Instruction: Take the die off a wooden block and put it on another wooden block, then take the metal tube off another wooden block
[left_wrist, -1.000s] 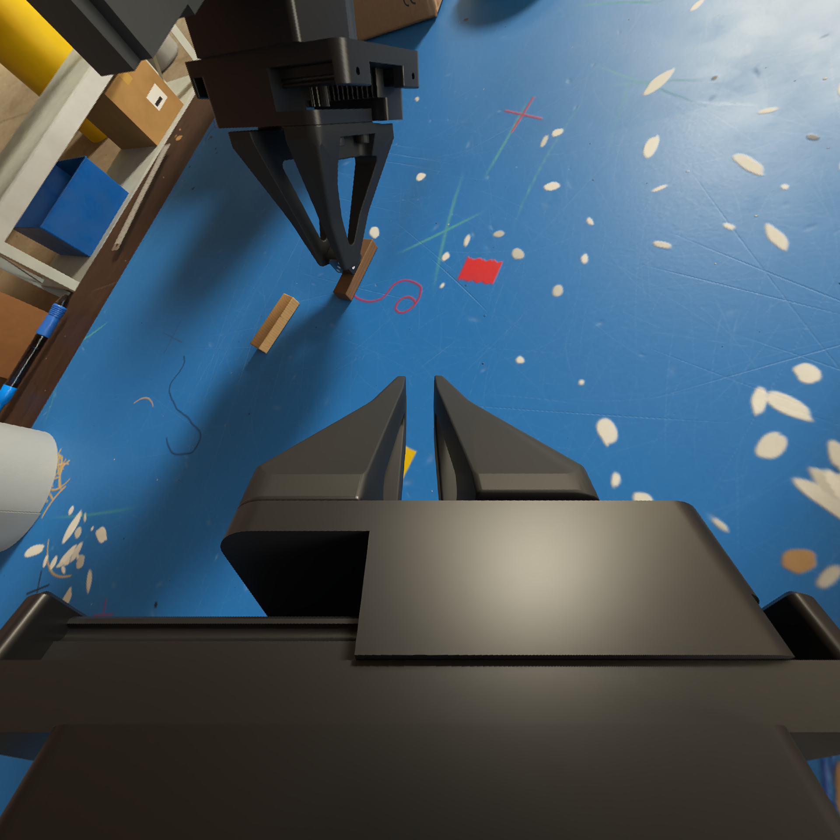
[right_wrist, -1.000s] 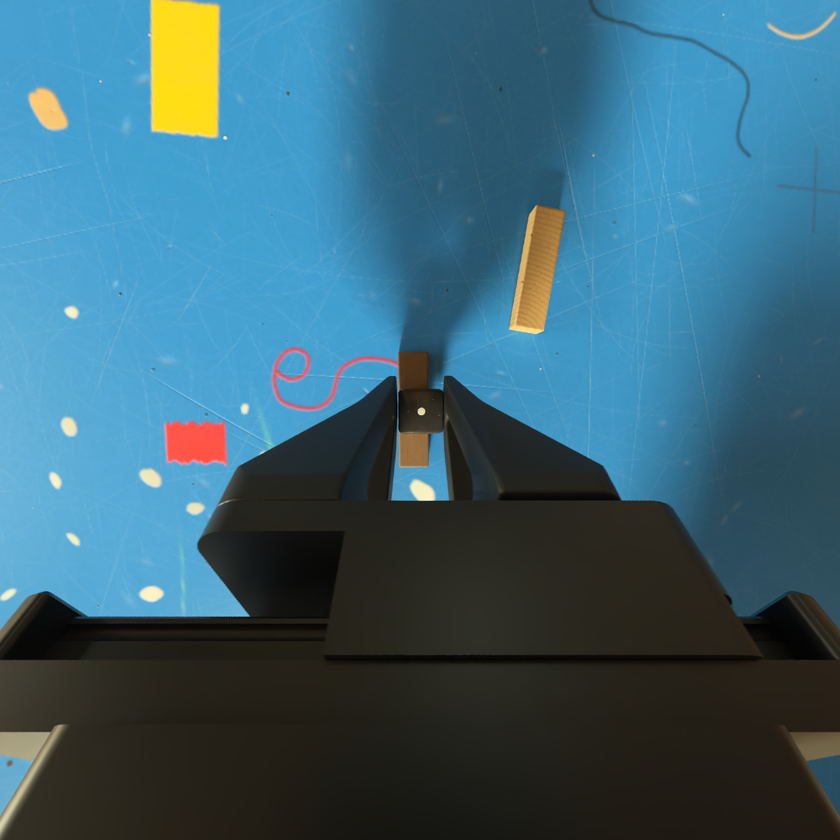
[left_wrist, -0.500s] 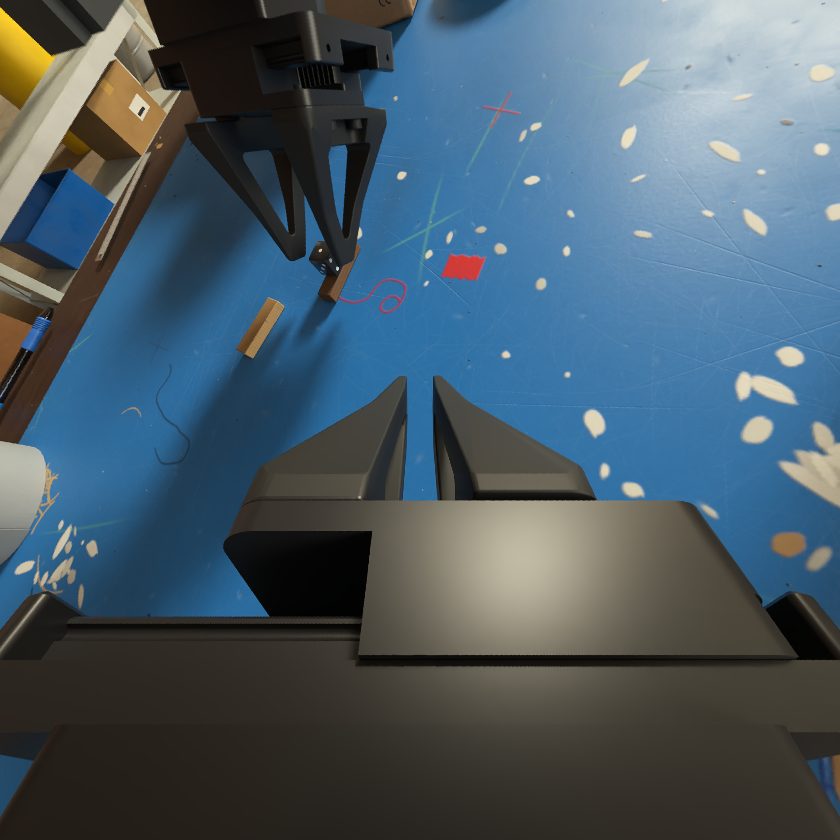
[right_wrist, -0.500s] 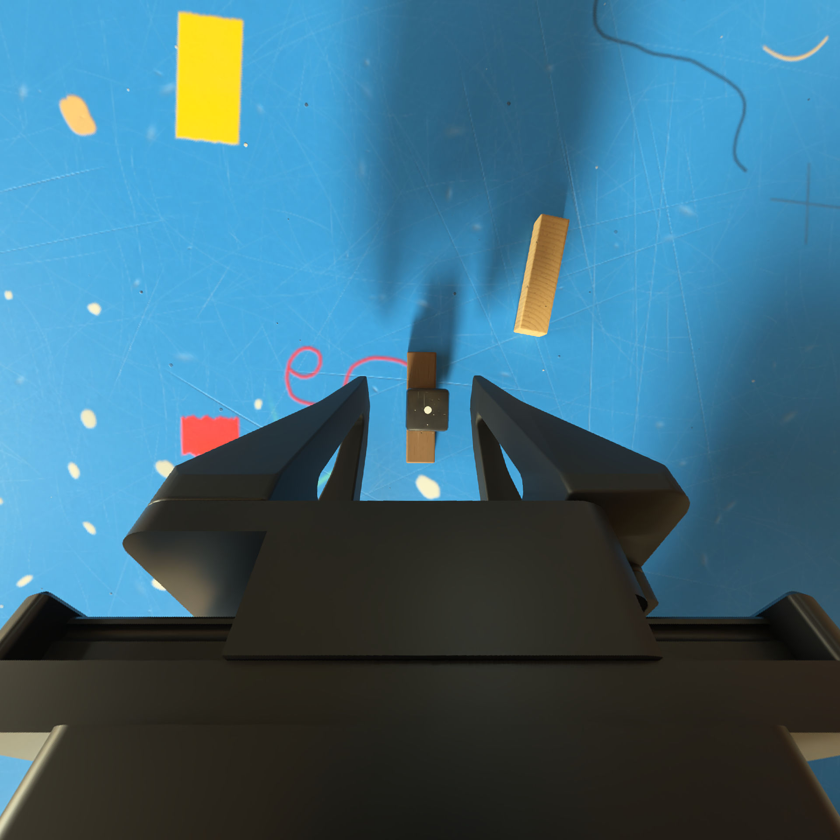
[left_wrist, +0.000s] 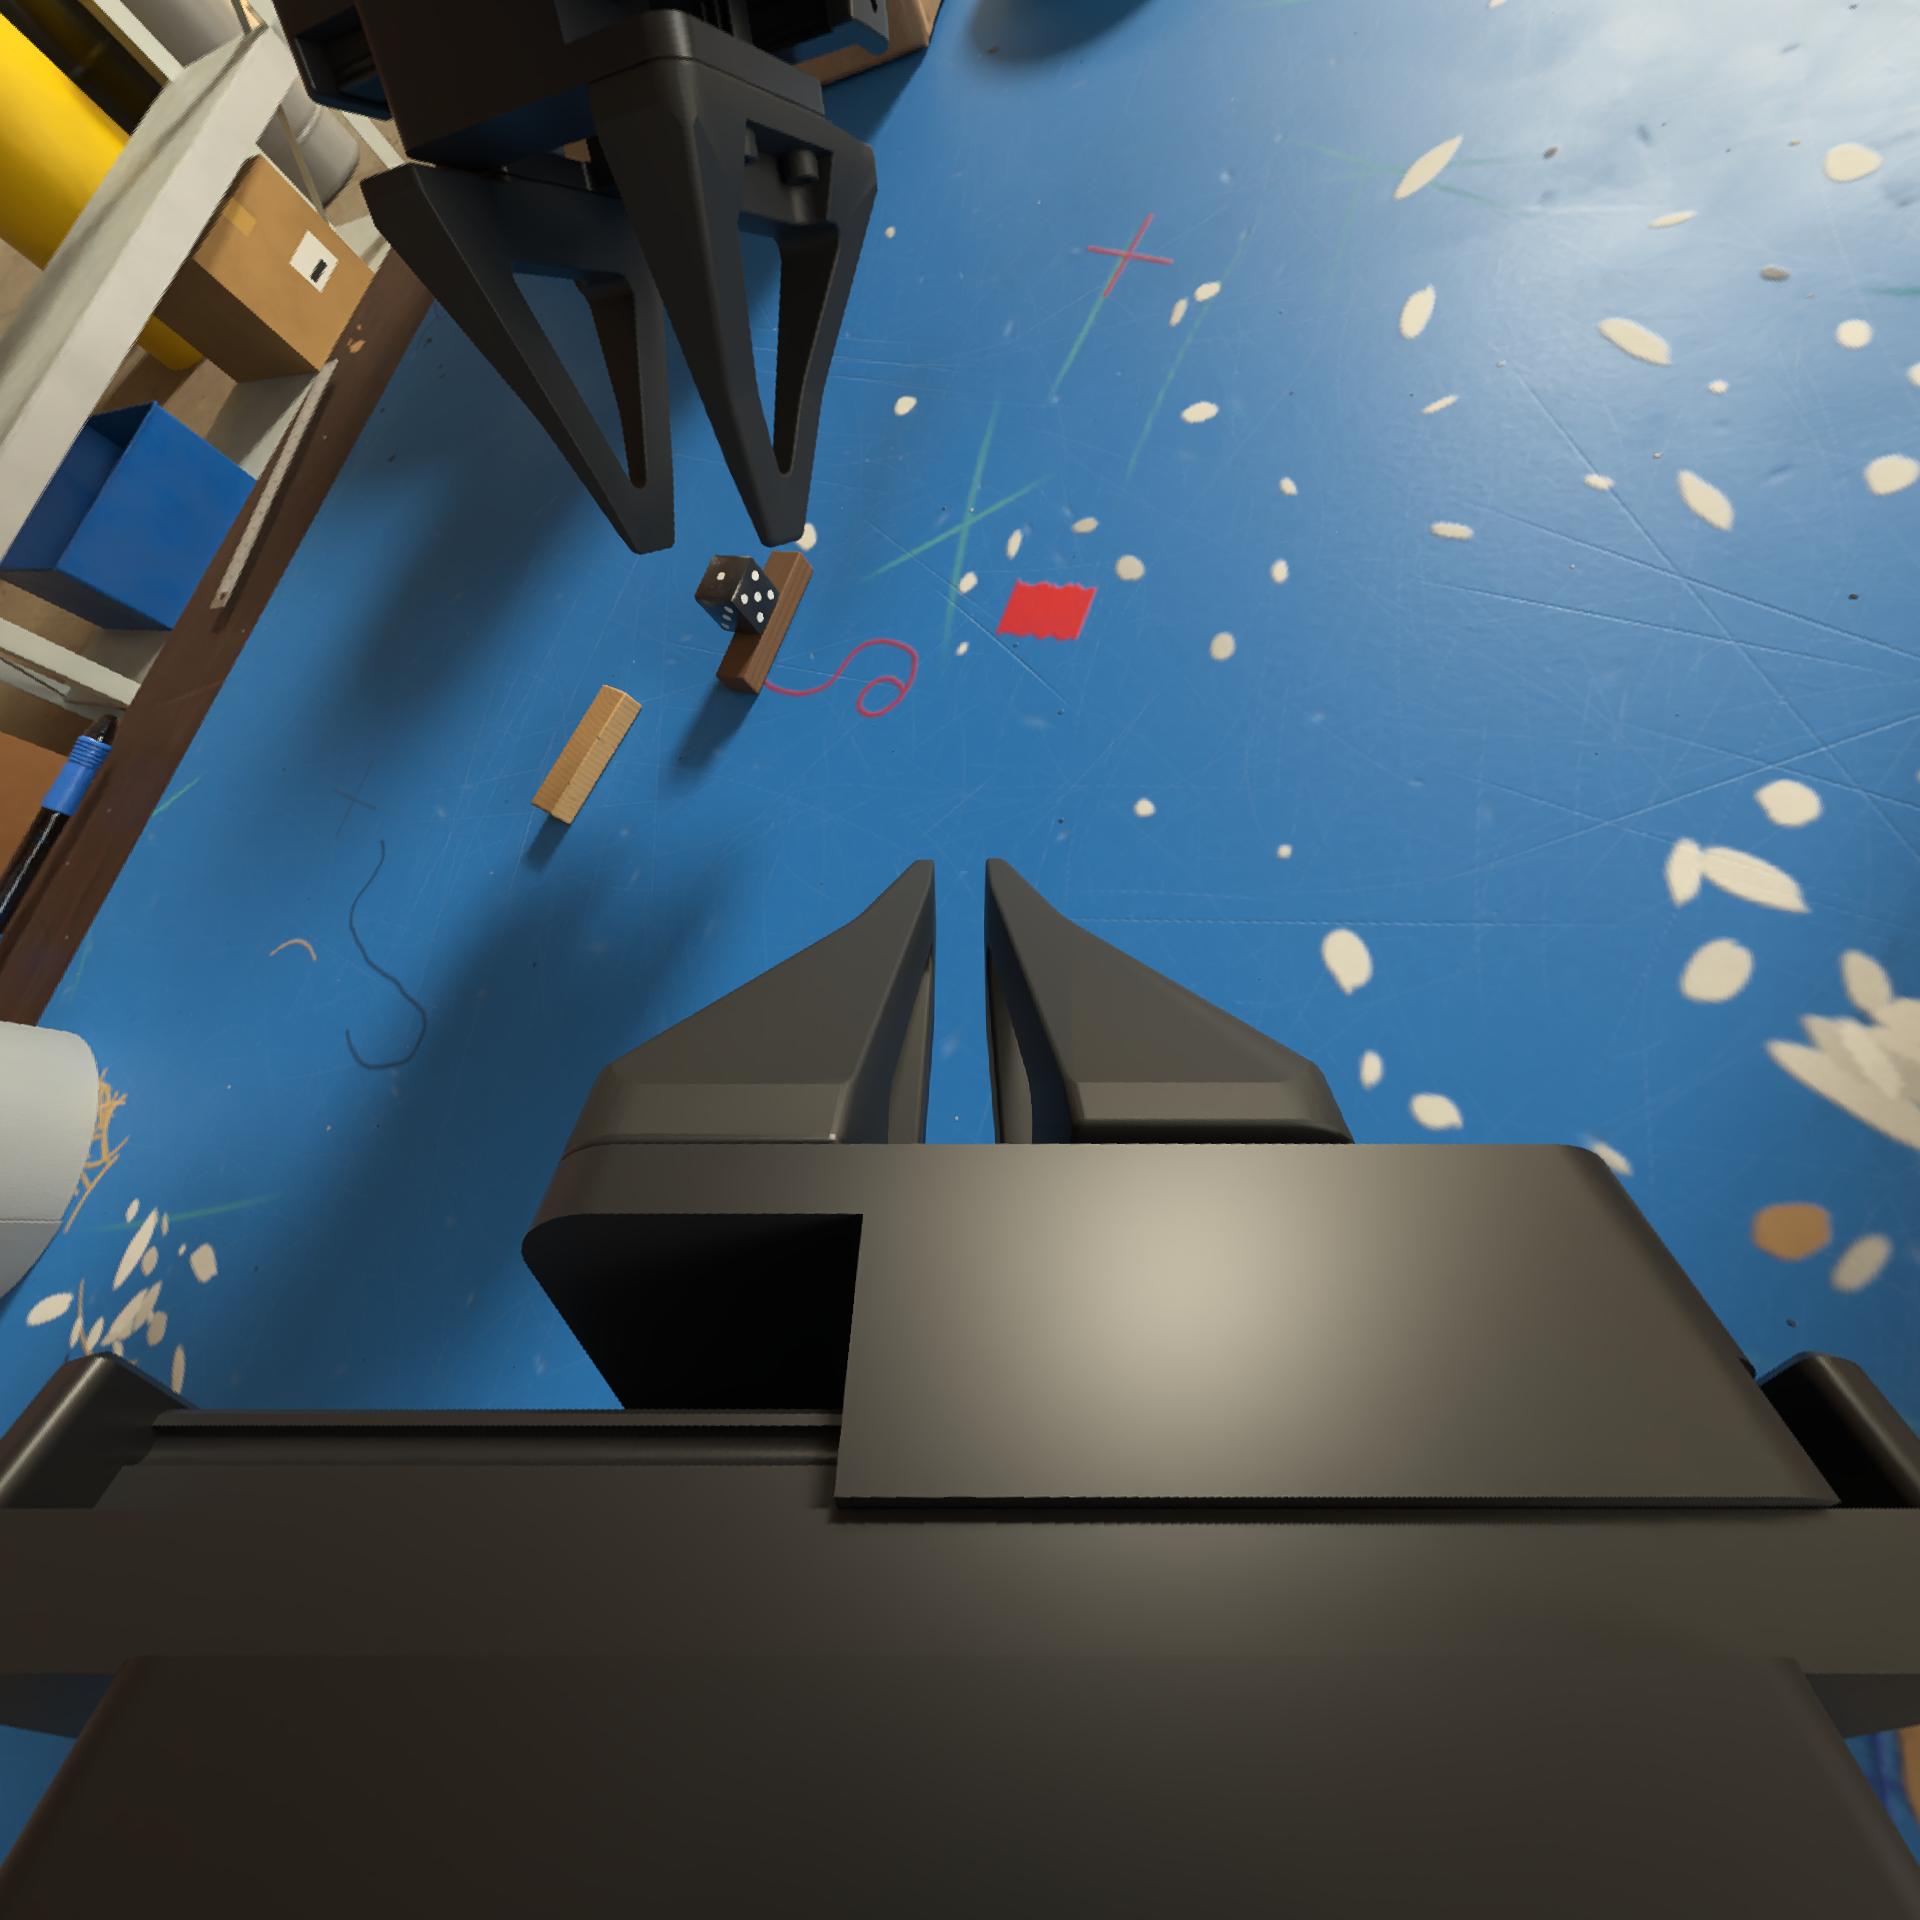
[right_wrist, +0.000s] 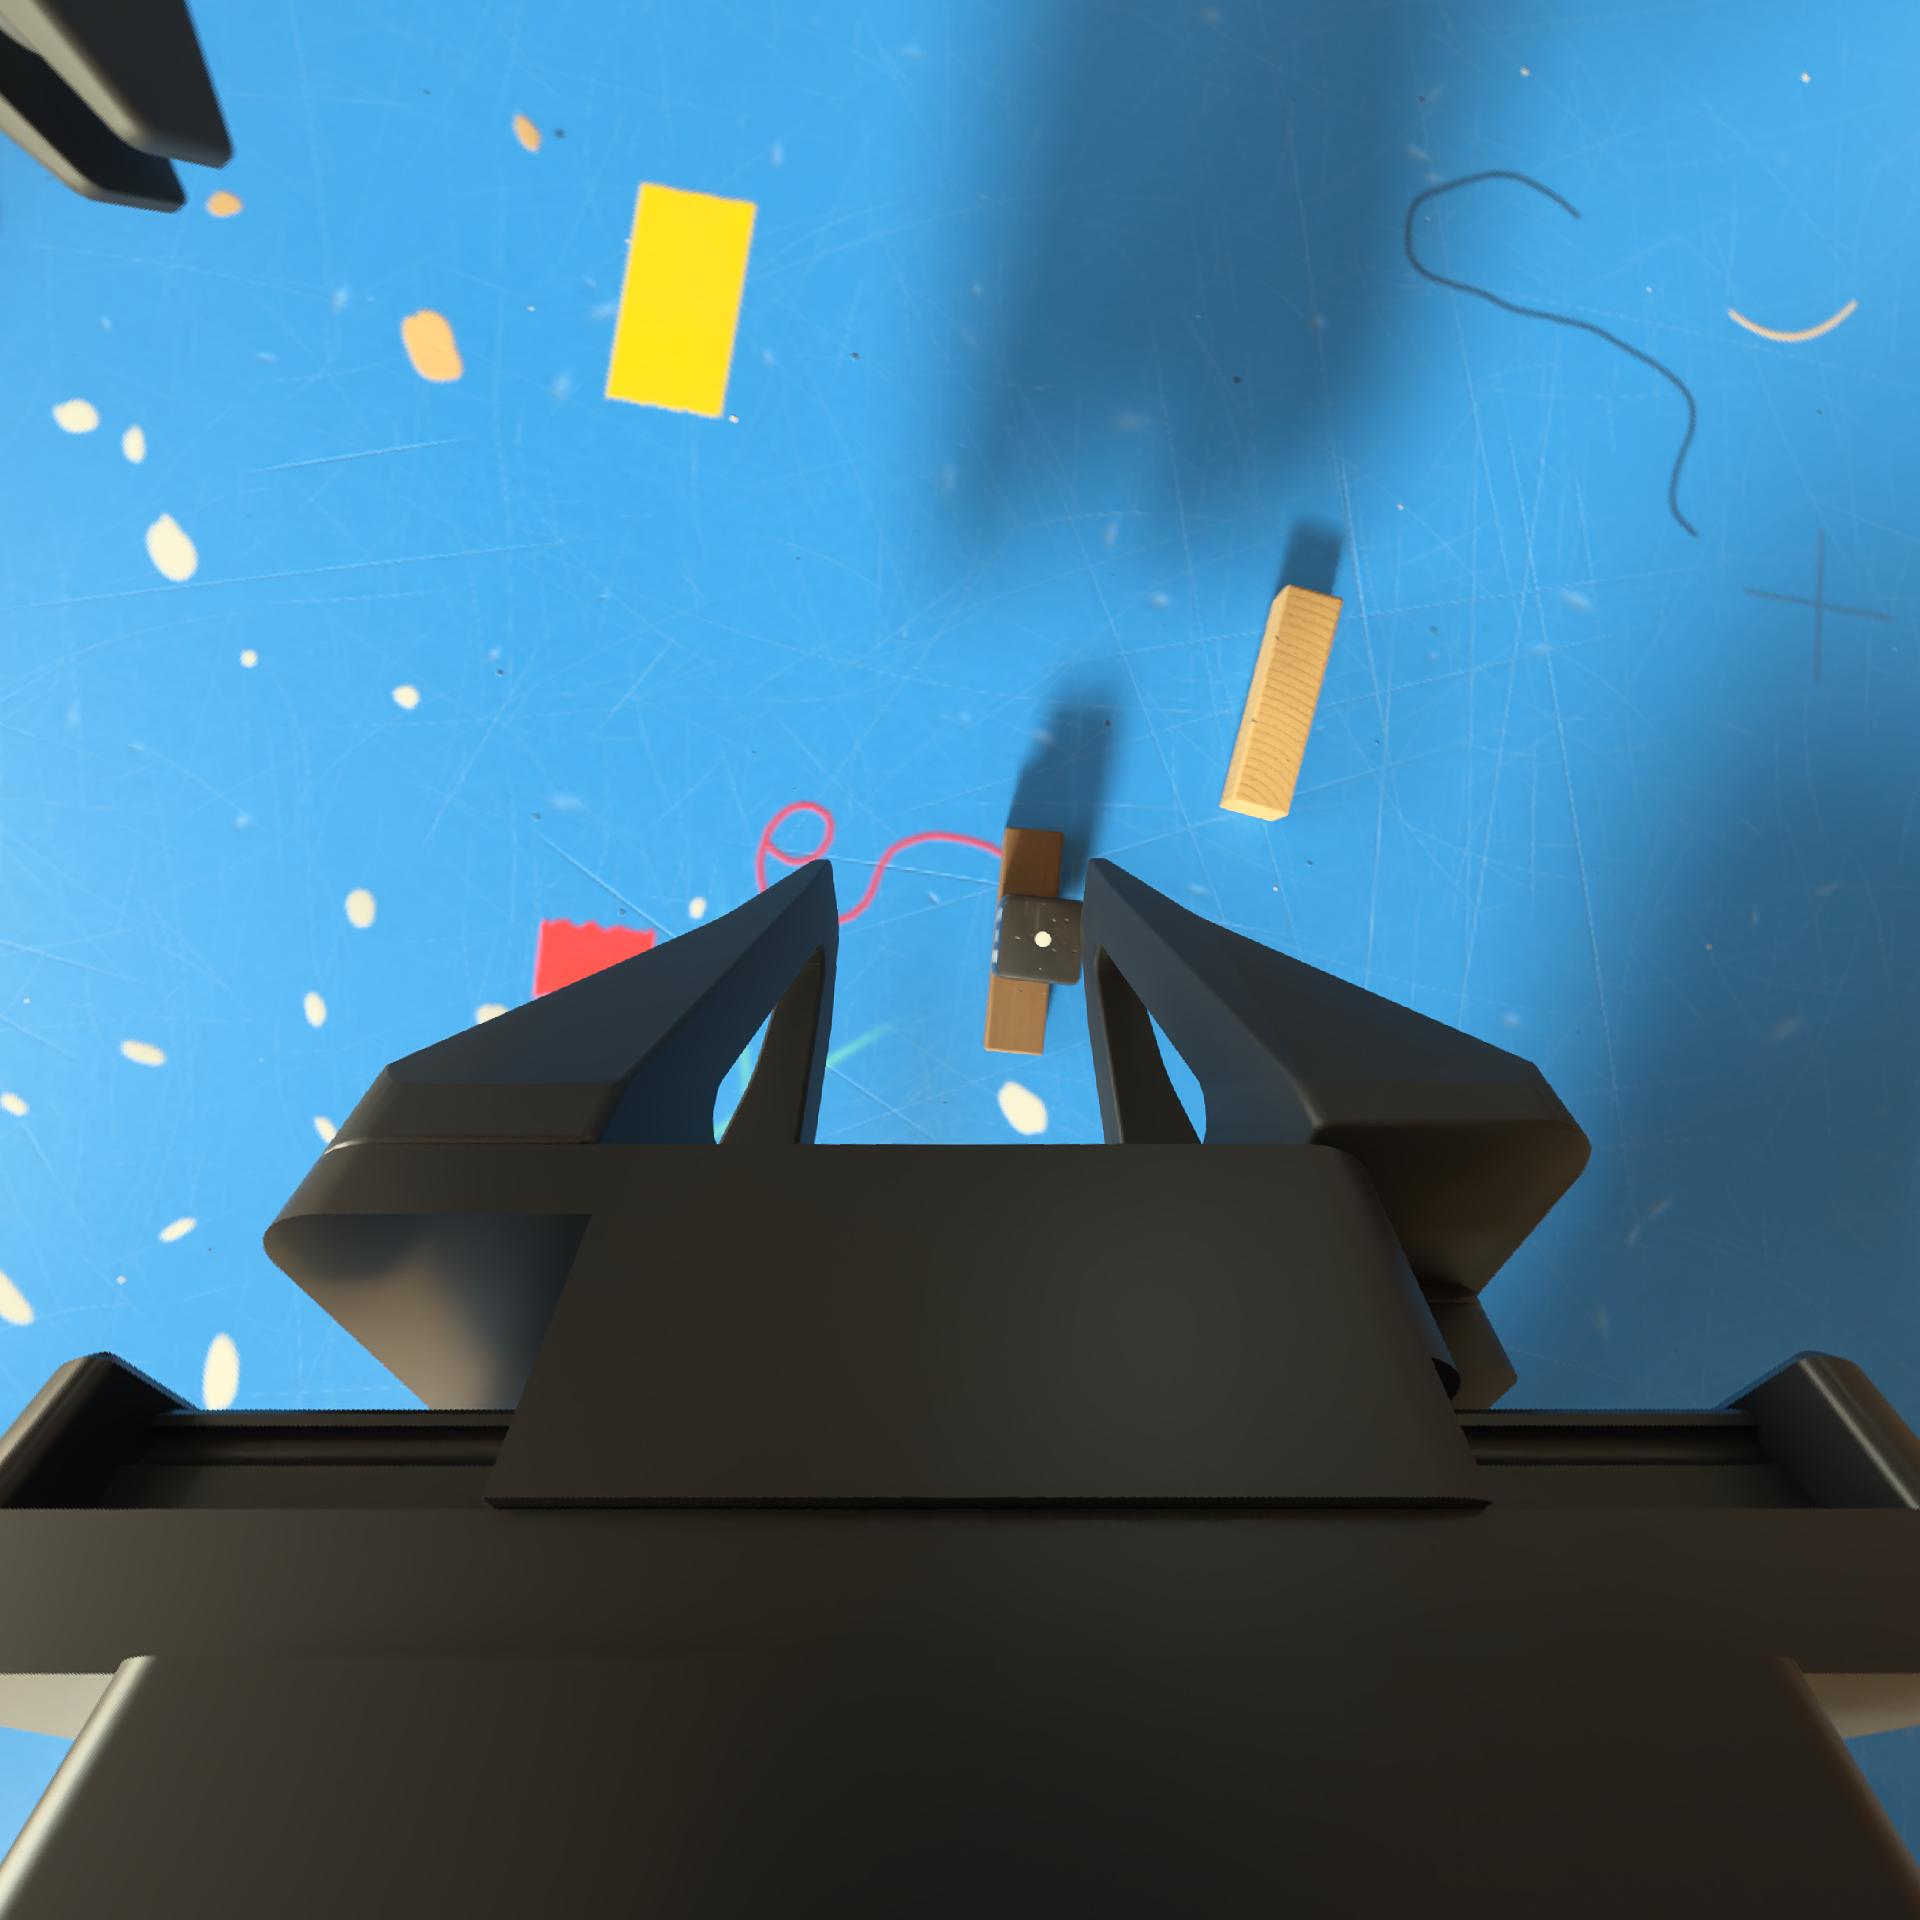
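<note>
A black die (right_wrist: 1039, 940) with white dots rests on a dark brown wooden block (right_wrist: 1023, 940) lying on the blue table; both show in the left wrist view, the die (left_wrist: 740, 594) on the block (left_wrist: 767, 639). My right gripper (right_wrist: 958, 878) is open and empty, raised above the die; in the left wrist view it (left_wrist: 712, 540) hangs just above the die. A light wooden block (right_wrist: 1280, 704) lies bare nearby, also in the left wrist view (left_wrist: 586, 753). My left gripper (left_wrist: 958, 868) is shut and empty over bare table. No metal tube is in view.
A shelf with cardboard boxes (left_wrist: 260, 275) and a blue box (left_wrist: 125, 514) runs along the table's left edge. A white cylinder (left_wrist: 31, 1143) stands at the left. Flat yellow (right_wrist: 681, 301) and red (left_wrist: 1044, 610) patches and pale flecks mark the table.
My right gripper opened, let go of the die on the dark block, and rose above it. The left gripper stayed shut and shifted only slightly.
</note>
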